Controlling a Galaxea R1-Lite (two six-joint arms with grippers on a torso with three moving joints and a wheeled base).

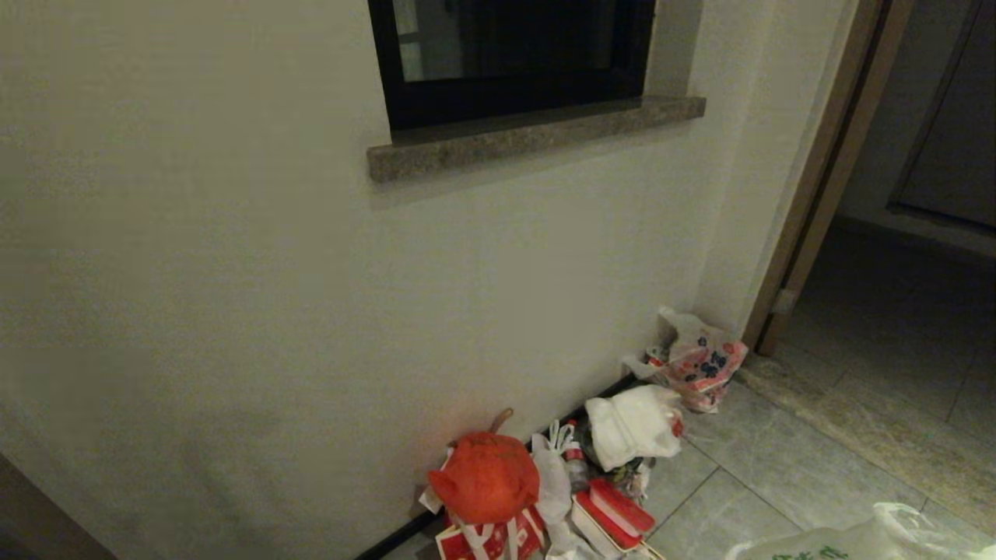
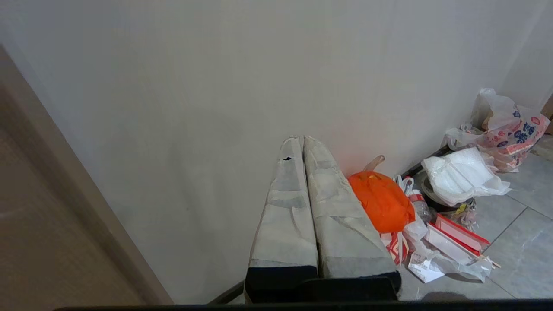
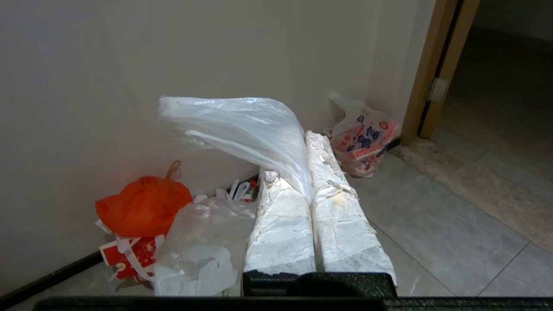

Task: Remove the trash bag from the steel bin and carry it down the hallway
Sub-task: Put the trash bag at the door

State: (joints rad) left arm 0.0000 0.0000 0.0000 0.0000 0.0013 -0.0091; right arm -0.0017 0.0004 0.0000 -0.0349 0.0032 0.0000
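right gripper (image 3: 309,138) pressed together, pinching trash bag (image 3: 242,129); bag billows above grey tile floor (image 3: 432,233), near wall. left gripper (image 2: 300,139) pressed together, holding nothing. orange bag (image 1: 486,476) and litter heaped at baseboard beside wooden door frame (image 1: 825,171).

Left gripper (image 2: 302,140) and right gripper (image 3: 298,172): each has 2 long fingers wrapped in whitish, seemingly cloth tape, on black bases.

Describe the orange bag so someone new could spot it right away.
Start at the wall beneath the window ledge and look down to the rubbish along its base. The orange bag sits nearest that wall, the only plain orange, knotted bundle among white bags.
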